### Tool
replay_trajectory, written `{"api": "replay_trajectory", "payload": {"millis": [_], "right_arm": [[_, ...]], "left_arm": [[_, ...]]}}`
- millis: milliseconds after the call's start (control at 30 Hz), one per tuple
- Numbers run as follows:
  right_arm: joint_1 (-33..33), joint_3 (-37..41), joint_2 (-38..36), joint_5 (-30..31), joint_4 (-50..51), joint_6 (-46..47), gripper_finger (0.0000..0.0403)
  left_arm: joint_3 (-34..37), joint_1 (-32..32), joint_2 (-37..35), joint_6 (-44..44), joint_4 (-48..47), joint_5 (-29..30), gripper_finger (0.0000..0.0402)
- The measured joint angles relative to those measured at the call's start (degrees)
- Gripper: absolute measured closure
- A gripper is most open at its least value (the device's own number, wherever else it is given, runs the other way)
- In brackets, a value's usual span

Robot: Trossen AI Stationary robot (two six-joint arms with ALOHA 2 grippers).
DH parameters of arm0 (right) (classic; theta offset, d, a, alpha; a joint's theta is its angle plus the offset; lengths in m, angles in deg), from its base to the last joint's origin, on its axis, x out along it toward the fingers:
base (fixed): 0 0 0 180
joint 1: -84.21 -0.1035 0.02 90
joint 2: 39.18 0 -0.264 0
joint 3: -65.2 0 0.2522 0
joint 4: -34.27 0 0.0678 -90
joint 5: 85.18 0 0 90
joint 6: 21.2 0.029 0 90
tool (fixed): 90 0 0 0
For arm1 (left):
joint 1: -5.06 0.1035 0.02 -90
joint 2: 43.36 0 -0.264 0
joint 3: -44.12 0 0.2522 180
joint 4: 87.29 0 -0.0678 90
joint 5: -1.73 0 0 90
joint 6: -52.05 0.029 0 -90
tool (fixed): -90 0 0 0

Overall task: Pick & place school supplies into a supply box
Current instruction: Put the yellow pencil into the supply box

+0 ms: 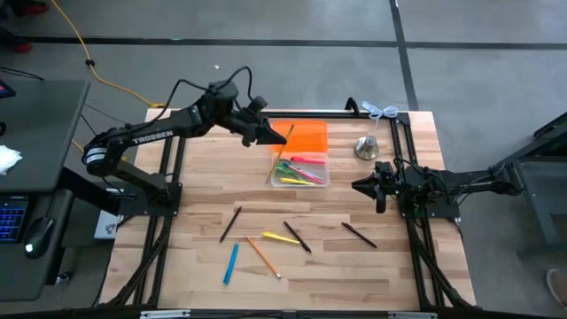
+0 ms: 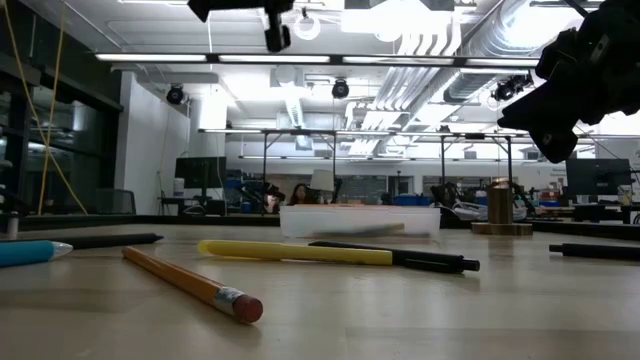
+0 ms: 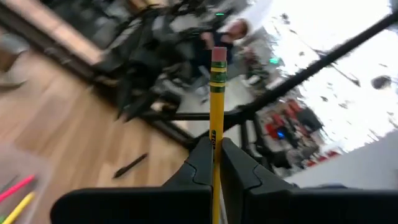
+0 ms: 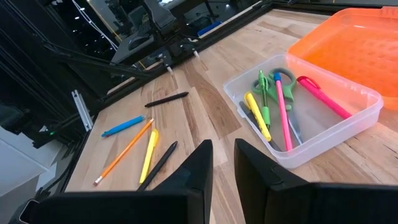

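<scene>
My left gripper (image 1: 273, 136) is raised over the left edge of the orange lid (image 1: 308, 137), shut on a yellow pencil (image 3: 216, 118) with a pink eraser. The clear supply box (image 1: 301, 170) rests flat on the table in front of the lid and holds pink, yellow and green pens and green-handled scissors (image 4: 268, 87). More pens and pencils lie flat nearer the front: black (image 1: 230, 223), blue (image 1: 231, 263), orange (image 1: 263, 256), yellow (image 1: 280, 237), and two more black ones (image 1: 298, 237) (image 1: 359, 234). My right gripper (image 4: 222, 163) hovers open to the right of the box, holding nothing. My left gripper pinches the yellow pencil's shaft (image 3: 216, 149) between its two fingers. The eraser end (image 3: 219, 56) sticks out past the fingertips. The pencil is lifted clear of the table, above the left edge of the lid and box (image 1: 284, 146).
A silver bell-shaped object (image 1: 366, 147) stands right of the lid, near the far right corner. A white cable (image 1: 381, 111) lies at the far edge. Black frame rails run along the table's left and right sides. Bare wood shows in front of the loose pens.
</scene>
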Motion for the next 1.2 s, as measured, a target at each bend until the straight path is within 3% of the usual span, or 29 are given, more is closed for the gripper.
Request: {"api": "replay_trajectory", "payload": {"millis": [167,767,1033,1200], "right_arm": [[0.00,0.00,0.00,0.12,0.00,0.04,0.0359],[0.00,0.00,-0.01,0.17,0.00,0.99,0.0359],[0.00,0.00,-0.01,0.17,0.00,1.01,0.0359],[0.00,0.00,-0.02,0.15,0.00,1.47,0.0359]], "left_arm": [[0.04,-0.62,1.64,0.98,-6.30,2.47,0.0362],[0.02,-3.48,17.23,5.56,-7.01,5.45,0.0362],[-0.40,-3.45,19.64,9.32,-7.44,10.72,0.0362],[-4.82,-3.88,21.54,15.20,-9.85,15.96,0.0362]]}}
